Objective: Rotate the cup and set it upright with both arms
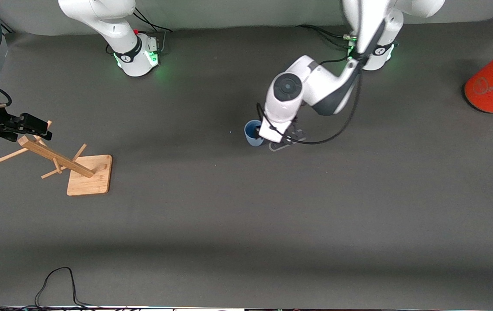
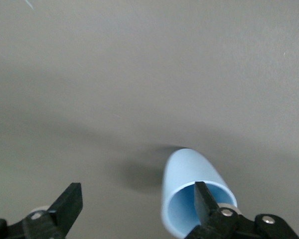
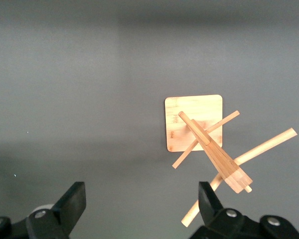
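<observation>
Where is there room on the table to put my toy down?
The bare table nearer the camera than the cup and wooden rack is free. So is the stretch between rack and cup. It is crowded where the open left gripper sits beside the cup, and where the open right gripper hovers over the rack.

Front view: high camera looked down across the table (image 1: 272, 224) toward both arm bases. Left wrist view: looked close down on the cup (image 2: 189, 184), also seen at centre of the front view. Right wrist view: looked down from above the wooden rack (image 3: 209, 144), shared with the front view's left edge.
</observation>
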